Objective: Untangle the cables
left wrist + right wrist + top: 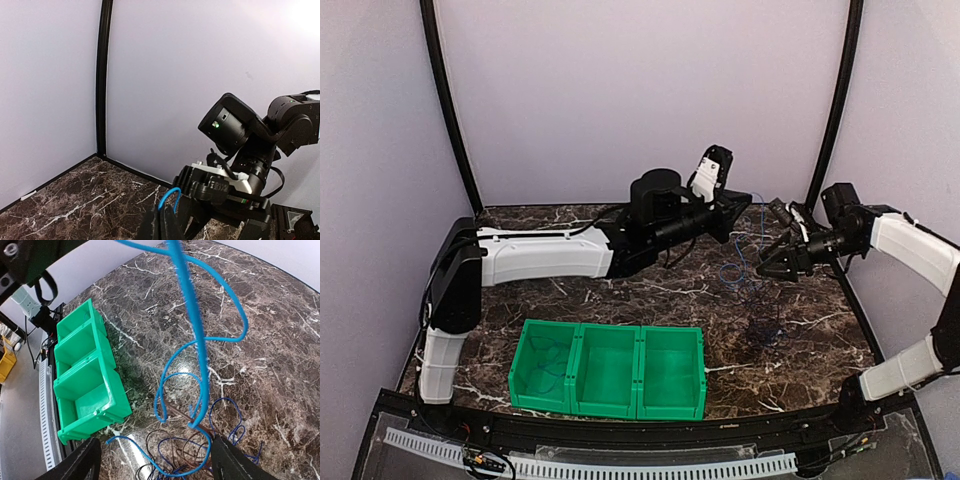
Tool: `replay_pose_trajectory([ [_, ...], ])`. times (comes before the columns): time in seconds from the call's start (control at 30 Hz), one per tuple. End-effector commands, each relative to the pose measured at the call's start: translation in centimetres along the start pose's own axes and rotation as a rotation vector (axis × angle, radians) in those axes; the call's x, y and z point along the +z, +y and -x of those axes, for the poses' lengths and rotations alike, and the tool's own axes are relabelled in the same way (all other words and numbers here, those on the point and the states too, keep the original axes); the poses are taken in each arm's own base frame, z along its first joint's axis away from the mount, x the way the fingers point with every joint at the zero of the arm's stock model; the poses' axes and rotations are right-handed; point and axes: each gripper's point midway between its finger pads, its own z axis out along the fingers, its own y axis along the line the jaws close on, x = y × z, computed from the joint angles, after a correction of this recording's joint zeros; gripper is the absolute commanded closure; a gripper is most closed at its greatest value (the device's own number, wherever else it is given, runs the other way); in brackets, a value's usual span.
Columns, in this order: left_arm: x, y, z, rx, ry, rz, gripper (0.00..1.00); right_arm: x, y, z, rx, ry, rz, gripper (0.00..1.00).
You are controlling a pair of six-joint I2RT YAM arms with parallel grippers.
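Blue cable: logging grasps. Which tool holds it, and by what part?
The left tool is shut on the blue cable at a bend partway along; a small loop sticks out above it. The right tool is open, holding nothing.

Even, soft light; glare on the marble table (280,365); blue cable (187,295) blurred close up.

The table (660,300) is glossy, dark veined marble. The bins (605,398) at six o'clock are shiny plastic; the cables (200,365) are smooth-sheathed.
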Motion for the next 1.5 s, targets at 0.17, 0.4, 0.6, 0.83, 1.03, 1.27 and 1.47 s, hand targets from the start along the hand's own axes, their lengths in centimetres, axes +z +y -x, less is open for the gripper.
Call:
replay_pose_trajectory([
  [0.17, -2.9, -1.5, 9.5, -0.063, -0.162, 0.024, 1.0, 2.9, -4.8, 0.0, -0.025, -0.065, -0.062, 0.43],
  [0.4, -5.3, -2.6, 16.1, -0.082, -0.29, 0.028, 1.0, 5.2, -7.4, -3.8, 0.09, 0.027, -0.063, 0.79],
  [0.6, -9.5, -2.1, 24.0, 0.084, -0.385, 0.14, 1.0, 6.3, -8.9, -6.8, 0.185, 0.104, -0.064, 0.8],
  [0.83, -12.7, -0.3, 25.4, 0.142, -0.315, 0.276, 1.0, 6.1, -9.6, -7.0, 0.209, 0.105, -0.074, 0.86],
  [1.03, -14.8, 1.7, 20.1, 0.116, -0.121, 0.364, 1.0, 5.6, -9.1, -6.1, 0.186, 0.088, -0.067, 0.78],
  [1.27, -20.3, 3.7, 13.7, -0.022, 0.059, 0.465, 1.0, 4.5, -8.5, -4.7, 0.127, 0.072, -0.097, 0.55],
  [1.47, -25.6, 5.0, 7.7, -0.163, 0.238, 0.564, 1.0, 3.8, -8.8, -4.3, 0.082, 0.078, -0.153, 0.45],
])
